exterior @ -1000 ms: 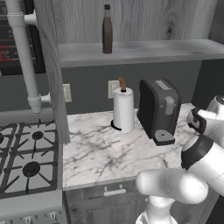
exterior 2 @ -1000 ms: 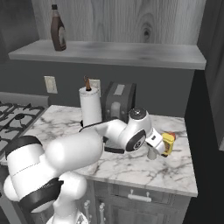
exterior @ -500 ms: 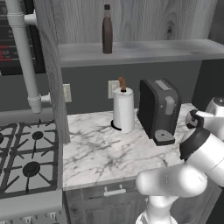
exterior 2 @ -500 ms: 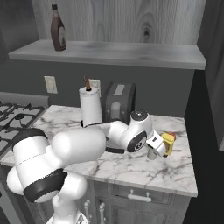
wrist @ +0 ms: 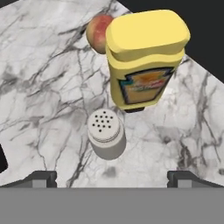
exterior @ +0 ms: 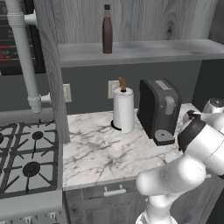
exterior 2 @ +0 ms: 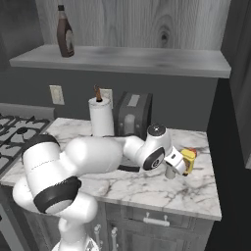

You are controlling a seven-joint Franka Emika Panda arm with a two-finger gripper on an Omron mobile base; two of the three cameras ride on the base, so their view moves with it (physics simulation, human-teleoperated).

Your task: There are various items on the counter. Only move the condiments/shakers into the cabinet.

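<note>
Hand (wrist: 112,177) poised over small shaker (wrist: 106,134), tips spread wide apart, nothing held.

Stood upright on the counter (wrist: 39,83) near its right end, just beside yellow squeeze bottle (wrist: 144,61); risked nudging that bottle over or off the nearby edge, or clipping the round reddish fruit (wrist: 98,33) behind. Counted: one shaker, one yellow bottle, one brown bottle (exterior: 107,29) already on cabinet shelf (exterior: 144,49), one fruit, one paper-towel roll (exterior: 124,109), one coffee machine (exterior: 159,109).

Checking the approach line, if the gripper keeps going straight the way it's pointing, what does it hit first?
Most likely the small shaker, centred between the open gripper tips; the yellow squeeze bottle stands just beyond.
</note>
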